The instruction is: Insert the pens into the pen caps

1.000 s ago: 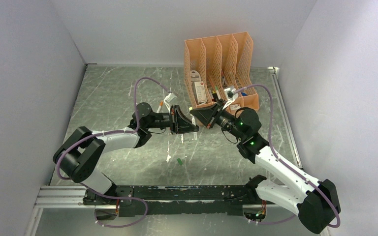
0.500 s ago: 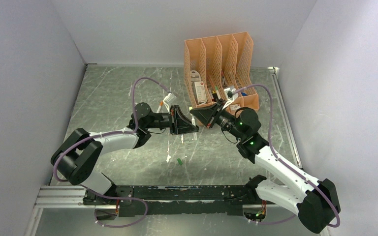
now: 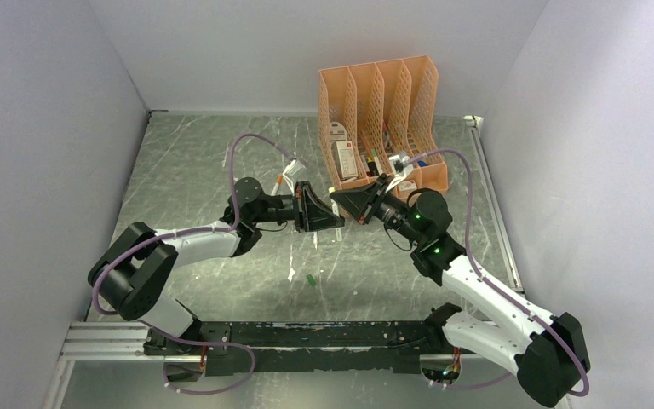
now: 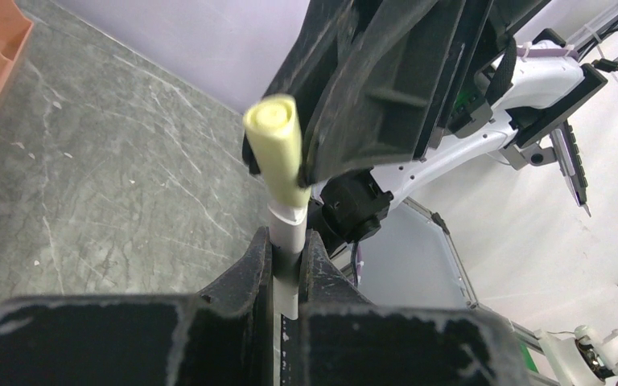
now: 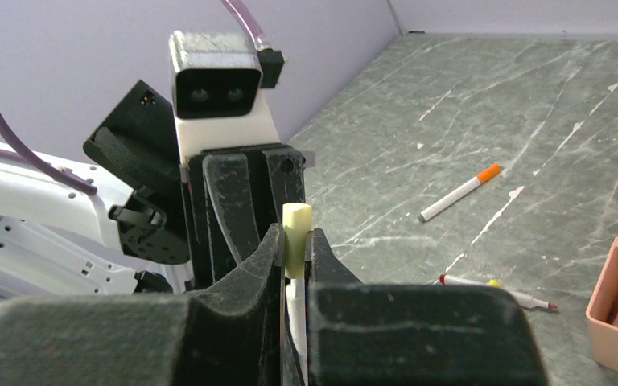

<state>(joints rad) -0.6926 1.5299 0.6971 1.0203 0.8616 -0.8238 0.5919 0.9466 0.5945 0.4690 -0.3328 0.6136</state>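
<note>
Little has moved in the last second. The left arm (image 3: 196, 241) has drifted its elbow slightly outward and the right arm (image 3: 477, 290) has edged its wrist a touch. Both end effectors stay nose to nose above the middle of the table (image 3: 196, 170).

Left end effector (image 4: 287, 265): closed on the white barrel of a pen (image 4: 287, 241), which stands out at 12 o'clock from the jaws.

Right end effector (image 5: 295, 249): clamped on a yellow cap (image 5: 296, 229). In the left wrist view this cap (image 4: 278, 153) sits over the end of the pen, tilted a little off the barrel's line.

Assessment: this small shift reads as the final press of cap onto pen. Whether the cap is fully seated cannot be told. The tilt suggests a risk of jamming unless the two are brought in line.

Outstanding items:
- A green cap (image 3: 311, 279) lies loose at 6 o'clock from the joined end effectors.
- An orange-tipped pen (image 5: 460, 193) and a red-tipped pen (image 5: 495, 293) lie on the table at 3 o'clock in the right wrist view.
- The peach organiser (image 3: 383, 119) stands at 1 o'clock.

Other pens therefore remain to be done.
</note>
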